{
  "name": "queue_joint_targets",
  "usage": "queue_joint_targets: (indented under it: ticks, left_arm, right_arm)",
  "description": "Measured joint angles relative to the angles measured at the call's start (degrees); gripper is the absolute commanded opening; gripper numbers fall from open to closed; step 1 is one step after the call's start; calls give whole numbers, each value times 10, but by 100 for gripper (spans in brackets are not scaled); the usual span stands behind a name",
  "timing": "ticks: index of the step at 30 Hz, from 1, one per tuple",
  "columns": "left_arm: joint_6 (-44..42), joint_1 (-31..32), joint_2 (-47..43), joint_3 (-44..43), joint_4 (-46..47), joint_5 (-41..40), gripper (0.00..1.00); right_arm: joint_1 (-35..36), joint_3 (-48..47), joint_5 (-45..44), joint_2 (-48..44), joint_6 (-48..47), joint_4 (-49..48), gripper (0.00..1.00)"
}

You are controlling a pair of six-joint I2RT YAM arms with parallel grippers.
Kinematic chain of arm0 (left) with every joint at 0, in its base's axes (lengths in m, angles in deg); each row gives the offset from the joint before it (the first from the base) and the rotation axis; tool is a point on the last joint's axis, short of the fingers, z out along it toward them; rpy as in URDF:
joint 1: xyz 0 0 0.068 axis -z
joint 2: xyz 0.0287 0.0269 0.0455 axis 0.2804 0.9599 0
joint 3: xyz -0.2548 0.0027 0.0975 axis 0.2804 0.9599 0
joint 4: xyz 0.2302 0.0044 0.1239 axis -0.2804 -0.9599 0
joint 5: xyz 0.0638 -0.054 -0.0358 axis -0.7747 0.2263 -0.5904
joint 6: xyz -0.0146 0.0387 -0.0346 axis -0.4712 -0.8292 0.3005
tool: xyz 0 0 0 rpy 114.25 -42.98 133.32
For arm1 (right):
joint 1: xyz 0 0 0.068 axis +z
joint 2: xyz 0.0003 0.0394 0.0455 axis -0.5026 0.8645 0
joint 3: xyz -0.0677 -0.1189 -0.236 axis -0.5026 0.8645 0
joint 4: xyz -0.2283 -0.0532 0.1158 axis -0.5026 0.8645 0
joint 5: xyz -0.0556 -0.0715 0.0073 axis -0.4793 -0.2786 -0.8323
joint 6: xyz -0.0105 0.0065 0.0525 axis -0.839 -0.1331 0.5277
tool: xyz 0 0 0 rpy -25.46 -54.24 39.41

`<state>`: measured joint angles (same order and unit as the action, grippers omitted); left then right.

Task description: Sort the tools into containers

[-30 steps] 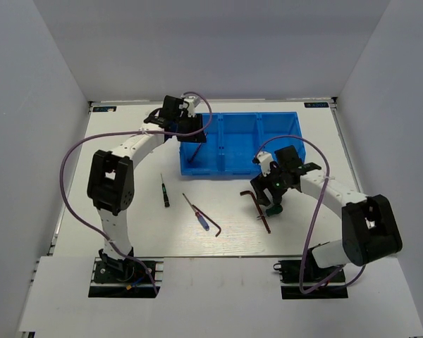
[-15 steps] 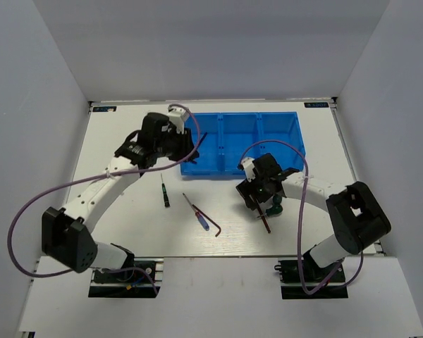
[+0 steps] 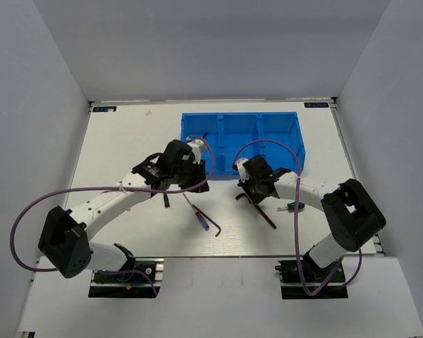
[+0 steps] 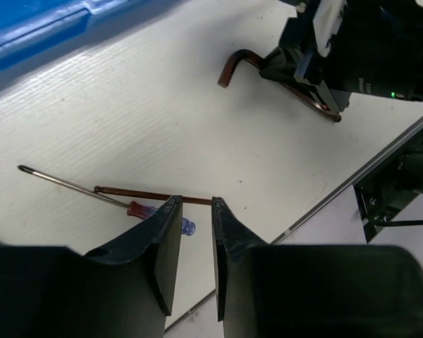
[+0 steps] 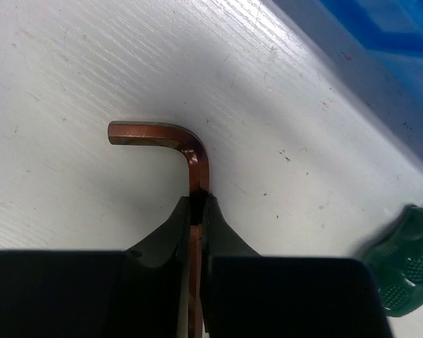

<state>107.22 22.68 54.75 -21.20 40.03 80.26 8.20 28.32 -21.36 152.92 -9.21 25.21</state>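
Right gripper (image 5: 195, 205) pinching brown hex key (image 5: 158, 132) by its long shank, bend just ahead, for lifting; left gripper (image 4: 195, 205) narrowly spread, empty, lined over screwdriver (image 4: 77, 187) handle

The top camera looked down from above and behind the arm bases, taking in the whole white table (image 3: 127, 141) and the bright blue three-compartment plastic tray (image 3: 240, 115) at its far side. The left wrist camera looked obliquely past the left gripper (image 4: 195, 204), well above the table. The right wrist camera sat much closer, aimed down past the right gripper (image 5: 195, 201). All three views shared the brown L-shaped metal hex key (image 3: 268, 220).
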Motion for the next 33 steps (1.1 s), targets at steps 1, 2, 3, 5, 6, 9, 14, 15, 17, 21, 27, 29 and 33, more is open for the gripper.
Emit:
queue_joint_targets:
  ticks: [1, 2, 3, 5, 6, 9, 14, 15, 17, 21, 27, 29, 33]
  left_arm:
    - [4, 7, 1, 1, 1, -3, 35]
    - [8, 15, 1, 4, 4, -7, 36]
    - [12, 21, 1, 8, 8, -10, 36]
    - [20, 30, 1, 16, 11, -16, 36]
    - [23, 35, 1, 19, 10, -20, 36]
    - [31, 47, 2, 24, 12, -30, 34]
    - [42, 72, 17, 26, 15, -40, 30]
    - [45, 79, 22, 26, 16, -42, 30]
    - [52, 92, 31, 27, 16, -43, 30]
    - [78, 112, 48, 26, 9, -59, 30]
    - [165, 123, 59, 26, -27, -99, 27]
    - [195, 125, 49, 28, -31, -114, 27]
    - [239, 129, 7, 37, -35, -139, 29]
  right_arm:
    - [0, 0, 0, 0, 1, 1, 0]
    - [1, -1, 0, 1, 1, 3, 5]
    - [1, -2, 0, 1, 1, 4, 8]
    - [2, -3, 0, 2, 2, 7, 0]
    - [2, -3, 0, 2, 2, 8, 0]
    - [3, -4, 0, 2, 2, 9, 0]
    - [3, -9, 17, 0, 0, 28, 0]
    - [3, -11, 25, 0, -1, 37, 0]
    - [3, -18, 51, -6, -11, 67, 0]
    - [3, -68, 109, -28, -31, 125, 0]
    - [2, -200, 193, -37, -40, 138, 0]
    - [1, -245, 209, -21, -32, 135, 0]
    - [0, -372, 217, 76, 4, 127, 0]
